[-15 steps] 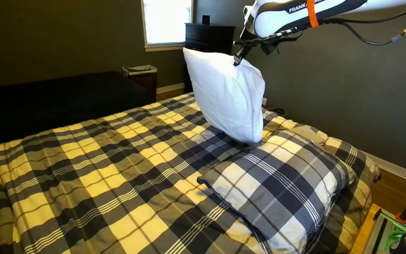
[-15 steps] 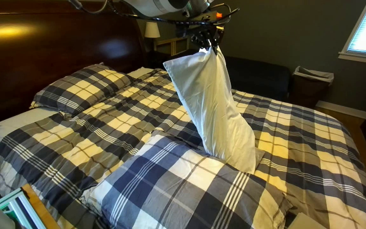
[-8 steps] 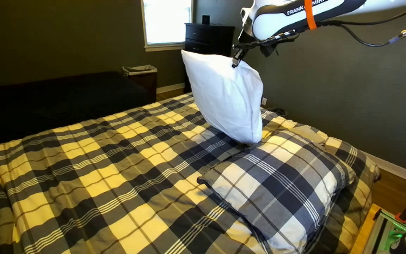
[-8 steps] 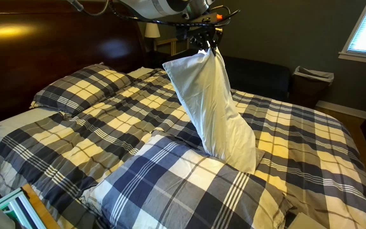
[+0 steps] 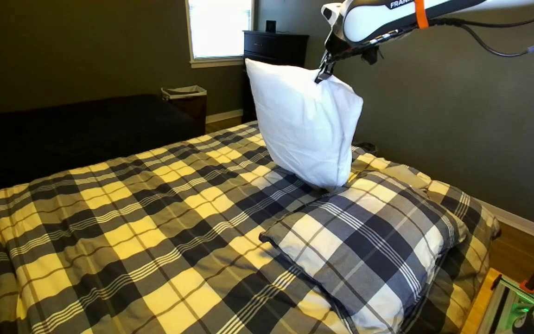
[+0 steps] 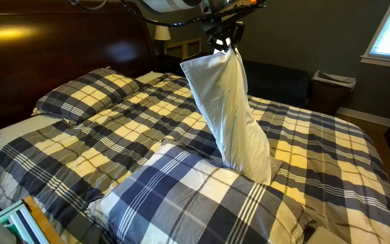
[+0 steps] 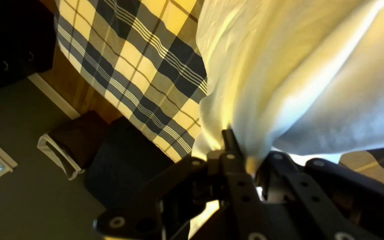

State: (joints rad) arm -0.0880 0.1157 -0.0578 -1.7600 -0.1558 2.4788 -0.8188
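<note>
Gripper (image 7: 251, 149): we clenched the white pillow (image 5: 304, 125) by its upper edge.
White pillow: it hung tilted, its lower end seemingly touching the bedspread (image 5: 151, 218) beside the plaid pillow (image 5: 369, 239).
Change: we had just raised its top slightly; its bottom barely moved.
Meaning: our grip held, though we judged the pillow only partly lifted.

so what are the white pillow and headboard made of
The white pillow seems to have a matte fabric cover, perhaps cotton: it creases where the jaws pinch it. The headboard is probably polished wood or veneer, given its reddish-brown colour and bright highlights.
</note>
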